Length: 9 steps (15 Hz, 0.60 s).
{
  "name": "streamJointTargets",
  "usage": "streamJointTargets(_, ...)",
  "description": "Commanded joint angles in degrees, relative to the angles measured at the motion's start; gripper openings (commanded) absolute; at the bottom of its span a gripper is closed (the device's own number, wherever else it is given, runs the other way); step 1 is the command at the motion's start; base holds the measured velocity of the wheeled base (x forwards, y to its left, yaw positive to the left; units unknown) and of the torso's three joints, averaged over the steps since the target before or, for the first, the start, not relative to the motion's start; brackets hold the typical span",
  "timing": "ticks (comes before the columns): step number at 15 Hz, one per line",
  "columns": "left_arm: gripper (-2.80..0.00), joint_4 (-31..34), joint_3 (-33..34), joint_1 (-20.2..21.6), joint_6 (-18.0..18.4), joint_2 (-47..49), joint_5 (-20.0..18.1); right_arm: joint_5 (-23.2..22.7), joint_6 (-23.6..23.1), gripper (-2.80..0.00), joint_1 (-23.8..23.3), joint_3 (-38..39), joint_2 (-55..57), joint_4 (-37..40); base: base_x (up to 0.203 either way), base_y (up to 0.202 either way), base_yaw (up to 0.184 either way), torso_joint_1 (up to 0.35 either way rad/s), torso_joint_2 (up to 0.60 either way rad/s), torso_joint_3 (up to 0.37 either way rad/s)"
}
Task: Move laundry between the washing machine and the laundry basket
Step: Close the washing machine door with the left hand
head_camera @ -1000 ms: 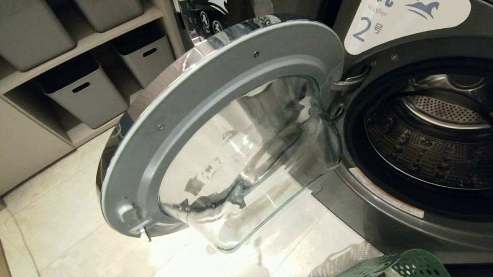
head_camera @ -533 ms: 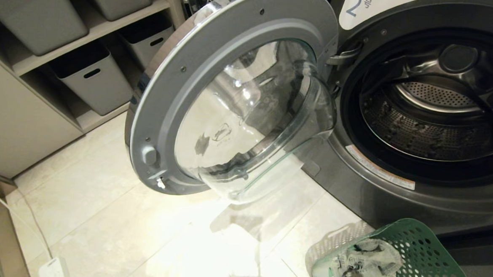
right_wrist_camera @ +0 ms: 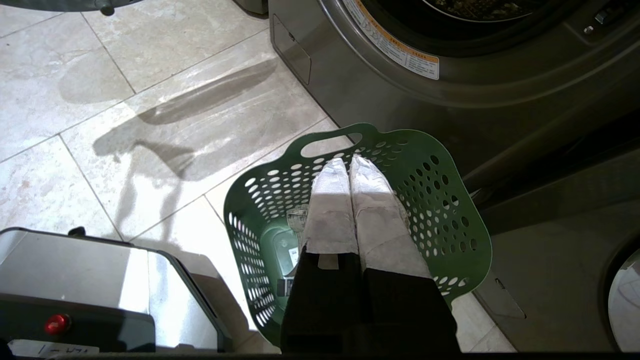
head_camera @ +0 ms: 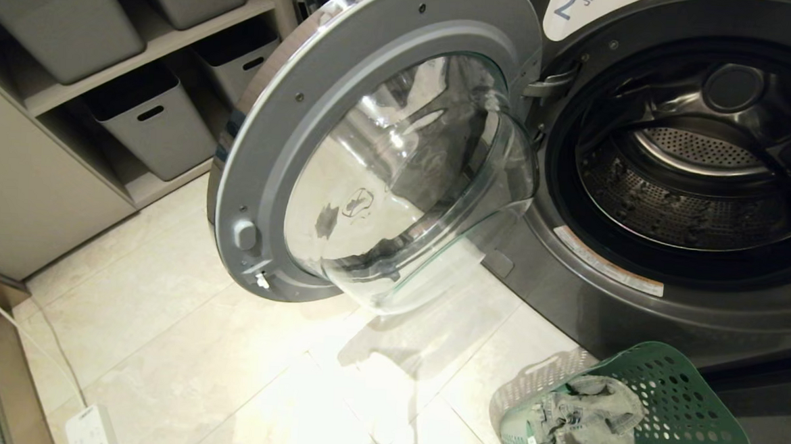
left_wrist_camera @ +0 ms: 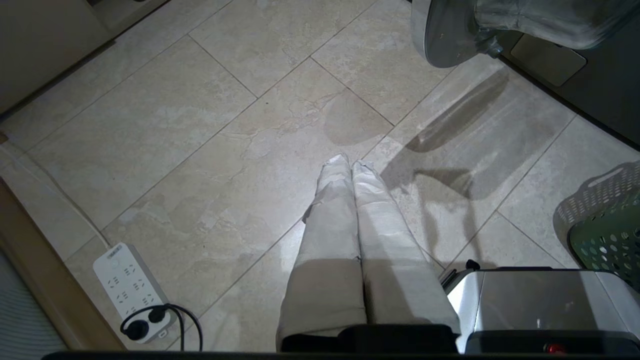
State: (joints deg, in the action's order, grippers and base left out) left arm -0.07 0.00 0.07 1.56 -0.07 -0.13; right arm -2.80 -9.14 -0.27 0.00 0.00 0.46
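Observation:
The dark grey washing machine (head_camera: 634,316) stands with its round door (head_camera: 284,142) swung wide open to the left, and its metal drum (head_camera: 695,197) looks empty. On the floor in front of it sits the green laundry basket (head_camera: 690,413) with crumpled grey-beige laundry (head_camera: 585,421) inside. My right gripper (right_wrist_camera: 349,161) hangs shut and empty over the basket (right_wrist_camera: 450,200), hiding most of its inside. My left gripper (left_wrist_camera: 350,161) is shut and empty above bare floor tiles. Neither gripper shows in the head view.
Grey storage bins (head_camera: 150,121) fill the shelves to the left of the machine. A white power strip (left_wrist_camera: 131,285) with a black plug lies on the floor by the left wall. My silver base (left_wrist_camera: 540,300) sits between the two arms. The open door (left_wrist_camera: 450,35) overhangs the tiles.
The whole head view has shifted: the machine and door sit higher in the picture and more of the floor, the basket and its laundry shows. That is the camera moving, not the things.

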Motion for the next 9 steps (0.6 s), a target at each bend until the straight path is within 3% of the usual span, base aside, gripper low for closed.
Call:
streamJointTargets(1, -2.8, 0.0, 0.1, 0.0, 0.0, 0.1, 0.0, 0.0, -0.1, -2.8, 0.0, 0.0, 0.1, 0.0, 0.0, 0.0, 0.0, 0.0, 0.0, 0.0)
streamJointTargets(9, -2.8, 0.0, 0.1, 0.0, 0.0, 0.1, 0.0, 0.0, 0.1, -2.8, 0.0, 0.0, 0.1, 0.0, 0.0, 0.0, 0.0, 0.0, 0.0, 0.0)
